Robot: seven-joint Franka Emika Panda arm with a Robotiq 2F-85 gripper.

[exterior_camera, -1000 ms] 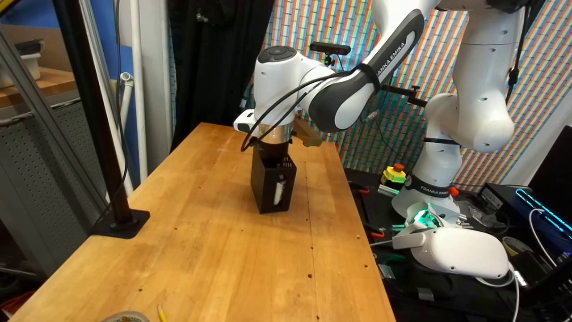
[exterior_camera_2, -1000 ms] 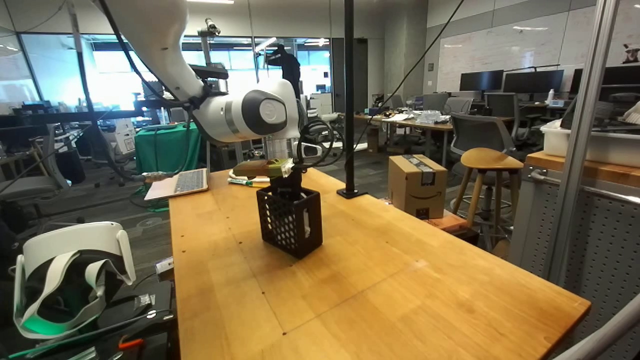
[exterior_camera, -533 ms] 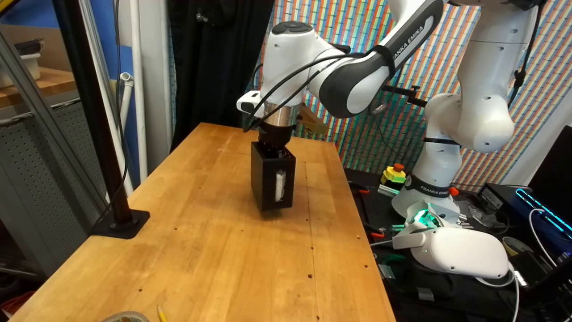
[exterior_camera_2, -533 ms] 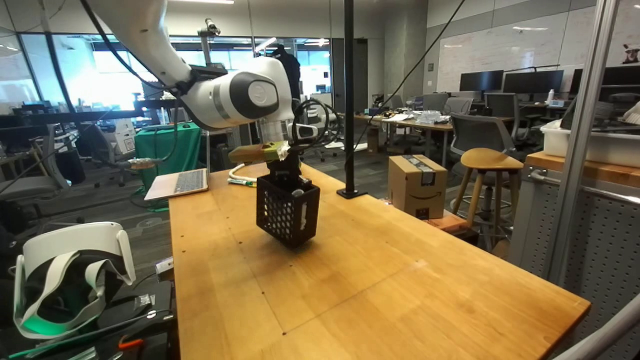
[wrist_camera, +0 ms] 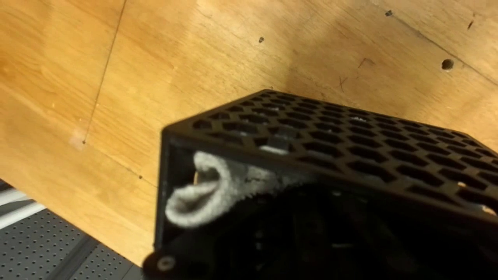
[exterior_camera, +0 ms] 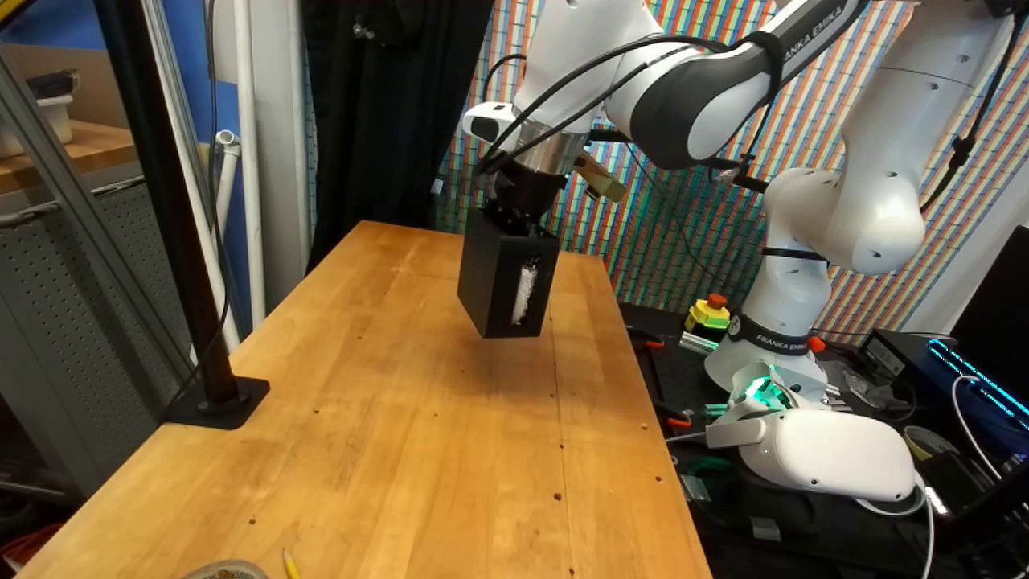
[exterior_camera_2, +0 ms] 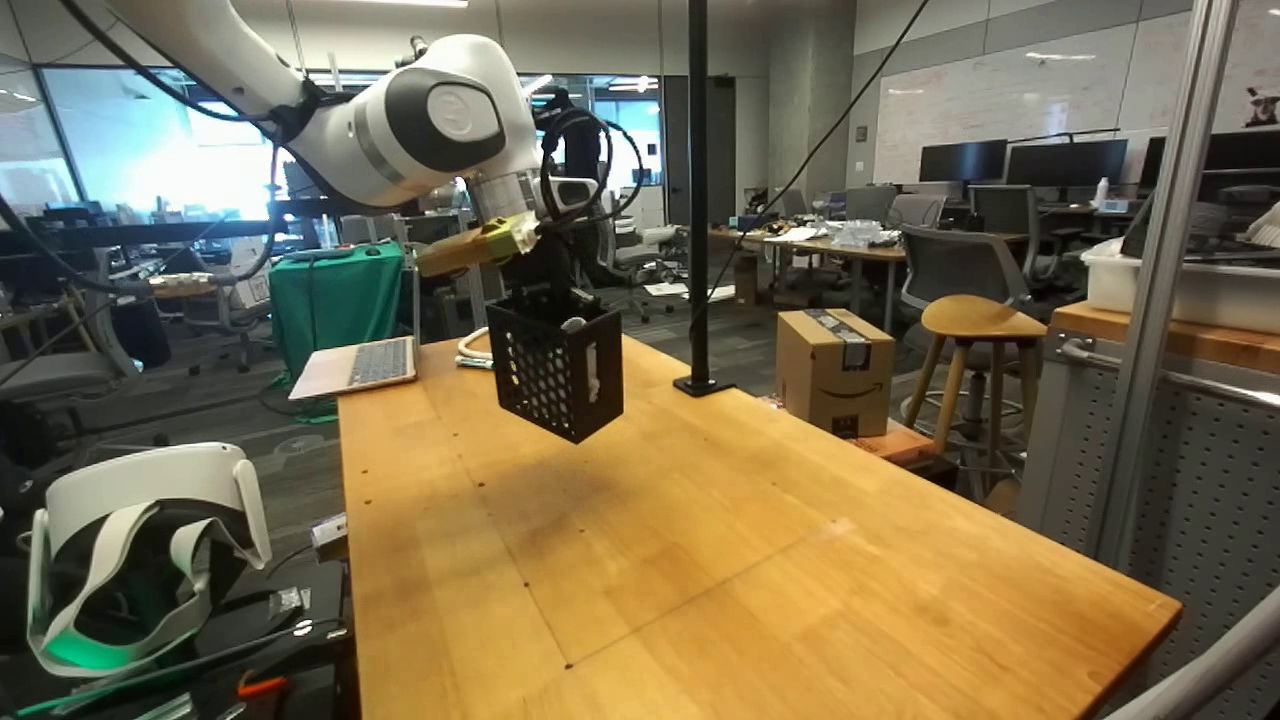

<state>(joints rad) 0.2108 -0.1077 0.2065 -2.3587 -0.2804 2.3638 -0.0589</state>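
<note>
A black basket (exterior_camera: 482,277) with honeycomb holes in one wall (exterior_camera_2: 545,375) hangs in the air above the wooden table, slightly tilted, in both exterior views. My gripper (exterior_camera: 526,193) points down into its open top, and the basket hangs from it. The fingers are hidden inside the basket, so I cannot see how they hold it. A fuzzy white-grey cloth (wrist_camera: 229,190) lies folded inside against the honeycomb wall in the wrist view. It also shows through a slot in the basket's end (exterior_camera: 525,293). The basket's interior around the fingers is very dark.
The wooden table (exterior_camera: 386,450) lies below. A black pole (exterior_camera_2: 698,200) stands at its edge. A laptop (exterior_camera_2: 370,365) and a pale cable (exterior_camera_2: 478,345) are at the far end. A bowl (exterior_camera: 227,571) and yellow pencil (exterior_camera: 291,564) are at the near end. A headset (exterior_camera: 828,454) sits beside the table.
The basket has left the table and risen with my gripper. Both have shifted up, and have tilted. The cloth has travelled with the basket.
</note>
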